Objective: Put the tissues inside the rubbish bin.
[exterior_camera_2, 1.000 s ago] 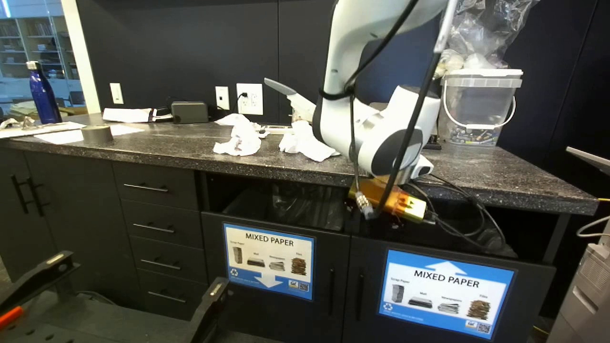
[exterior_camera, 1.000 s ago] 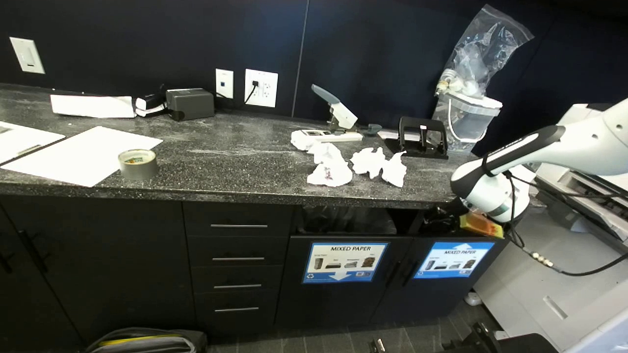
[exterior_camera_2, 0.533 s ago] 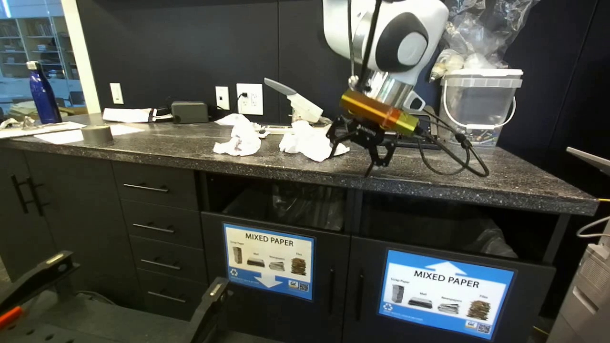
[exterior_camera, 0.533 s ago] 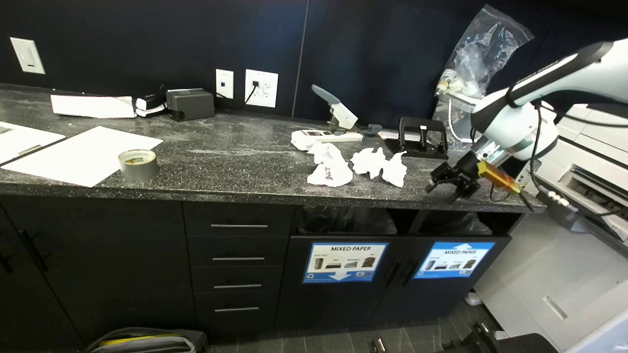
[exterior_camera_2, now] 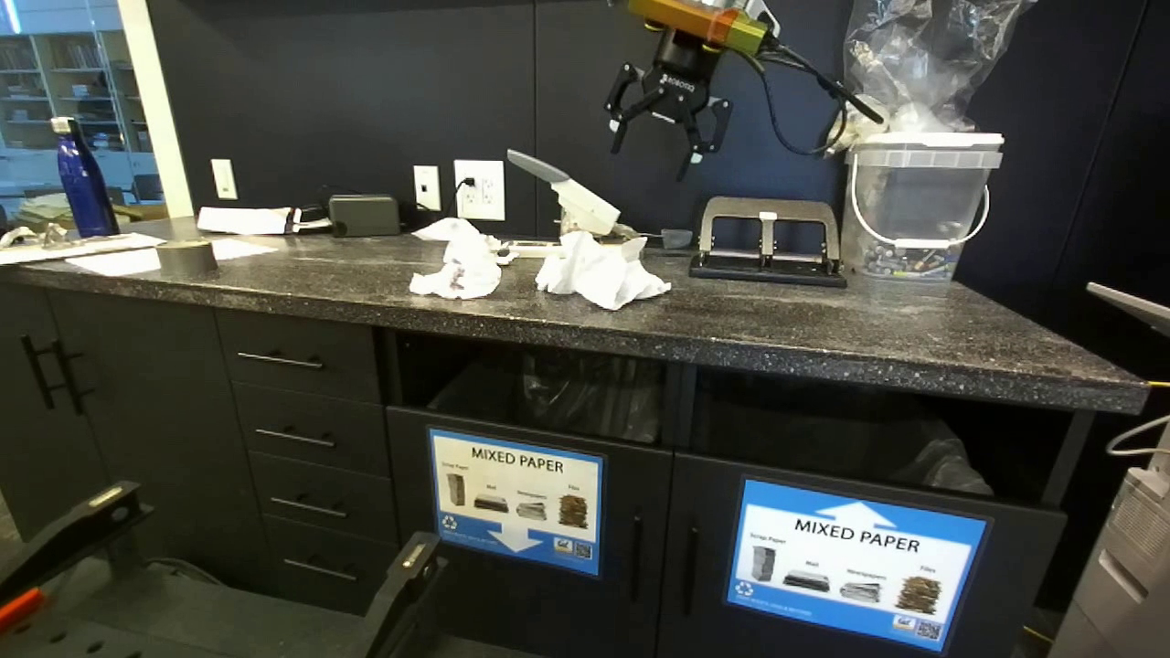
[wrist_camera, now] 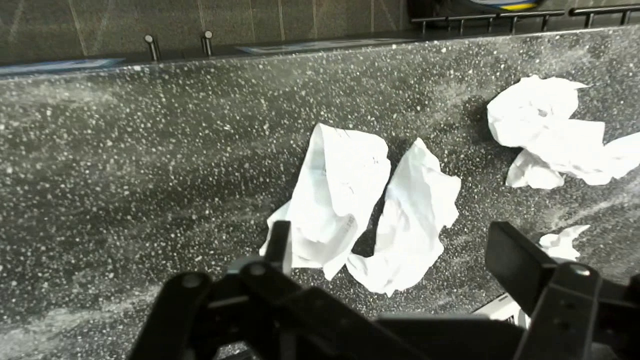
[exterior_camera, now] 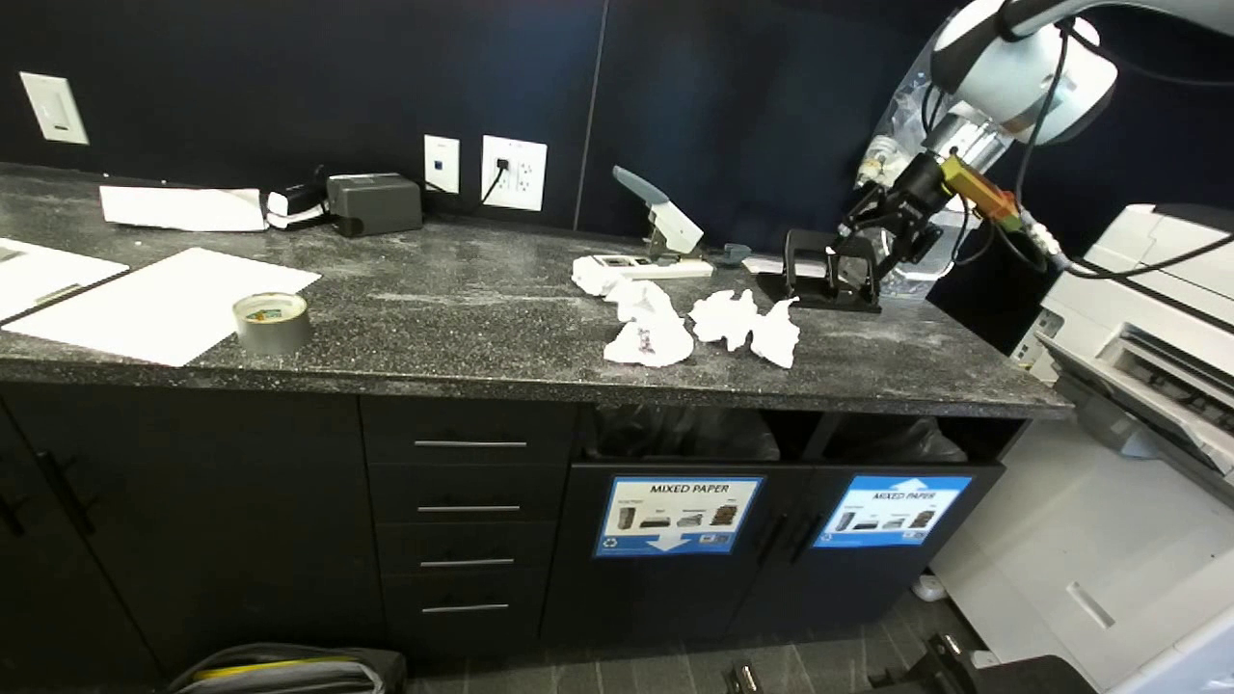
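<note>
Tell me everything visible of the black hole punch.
The black hole punch has a flat base and a long rounded handle with a pale central strip. It looks metal and stands upright on the dark speckled countertop beside the clear plastic bucket; whether they touch is unclear. The black two-fingered tool hangs clear.

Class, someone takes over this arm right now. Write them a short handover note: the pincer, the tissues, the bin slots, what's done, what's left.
Pincer: open and empty, raised above the counter.
Tissues: crumpled wads on the counter. In the wrist view a side-by-side pair shows between the jaws; another clump lies toward that picture's right edge.
Rubbish bin slots: two under the counter, each over a MIXED PAPER sign; which is meant isn't shown.
Done: can't tell; inside is too dark to see any tissue.
To do: pick up the wads and drop them in; the pair looks the likely start.
</note>
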Robot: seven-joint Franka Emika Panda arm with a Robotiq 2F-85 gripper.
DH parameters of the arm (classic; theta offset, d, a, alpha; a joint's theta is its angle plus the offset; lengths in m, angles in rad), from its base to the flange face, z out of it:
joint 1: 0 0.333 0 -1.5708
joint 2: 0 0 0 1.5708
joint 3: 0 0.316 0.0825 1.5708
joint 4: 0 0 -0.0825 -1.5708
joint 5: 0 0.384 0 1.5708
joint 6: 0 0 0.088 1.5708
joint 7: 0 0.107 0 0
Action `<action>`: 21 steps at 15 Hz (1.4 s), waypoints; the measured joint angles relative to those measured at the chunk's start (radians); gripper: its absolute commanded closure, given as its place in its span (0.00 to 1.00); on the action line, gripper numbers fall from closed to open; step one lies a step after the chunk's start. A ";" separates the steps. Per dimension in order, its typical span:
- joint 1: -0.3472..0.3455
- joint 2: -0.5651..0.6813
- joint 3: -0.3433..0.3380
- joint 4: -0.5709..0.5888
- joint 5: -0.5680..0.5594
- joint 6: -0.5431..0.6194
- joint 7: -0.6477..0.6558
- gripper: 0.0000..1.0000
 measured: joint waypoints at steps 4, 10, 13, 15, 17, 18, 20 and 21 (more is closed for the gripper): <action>0.169 0.112 -0.135 0.132 -0.045 -0.036 0.117 0.00; 0.256 0.307 -0.204 0.276 -0.088 -0.017 0.206 0.00; 0.267 0.358 -0.207 0.315 -0.102 0.046 0.208 0.00; 0.271 0.375 -0.208 0.329 -0.115 0.074 0.212 0.00; 0.275 0.388 -0.208 0.341 -0.118 0.076 0.223 0.00; 0.276 0.395 -0.208 0.346 -0.118 0.071 0.229 0.00; 0.281 0.405 -0.208 0.350 -0.118 0.065 0.245 0.00; 0.285 0.409 -0.208 0.352 -0.118 0.060 0.252 0.00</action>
